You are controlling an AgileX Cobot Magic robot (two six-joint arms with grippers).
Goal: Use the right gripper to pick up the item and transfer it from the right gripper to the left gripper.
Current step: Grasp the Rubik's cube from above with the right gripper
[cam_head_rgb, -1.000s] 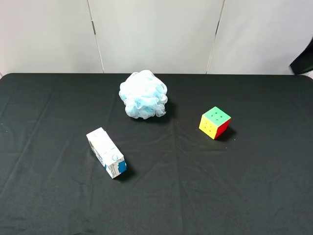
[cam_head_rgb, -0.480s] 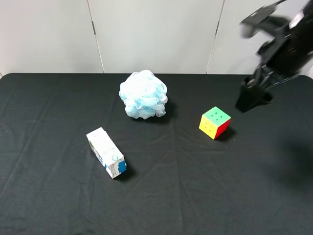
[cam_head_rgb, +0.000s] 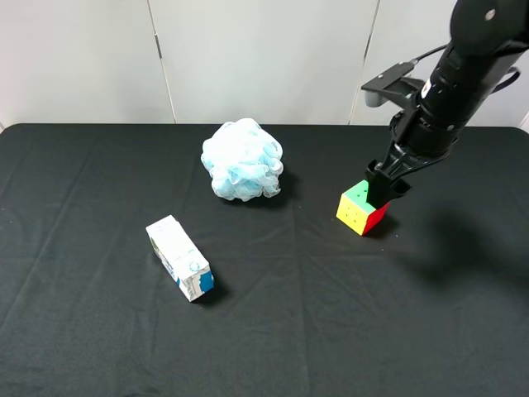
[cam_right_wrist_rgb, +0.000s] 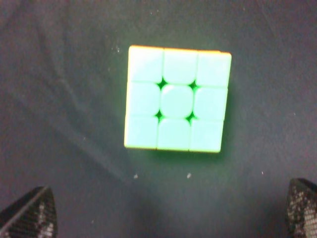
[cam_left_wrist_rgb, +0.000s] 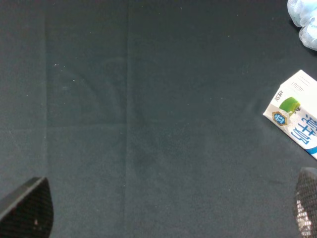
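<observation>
Squarely green-face-up, the item (cam_right_wrist_rgb: 176, 98) sits beneath the right gripper (cam_right_wrist_rgb: 164, 210), jaws spread wide.

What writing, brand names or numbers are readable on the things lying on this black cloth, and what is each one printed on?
White-and-blue rectangular carton: blue lettering, a round blue emblem and a green mark, all too small and blurred to read.
Small multicoloured puzzle cube: no text, only plain coloured faces.
Pale blue mesh bath puff: no text.
Nothing in these views can be quoted word for word.
</observation>
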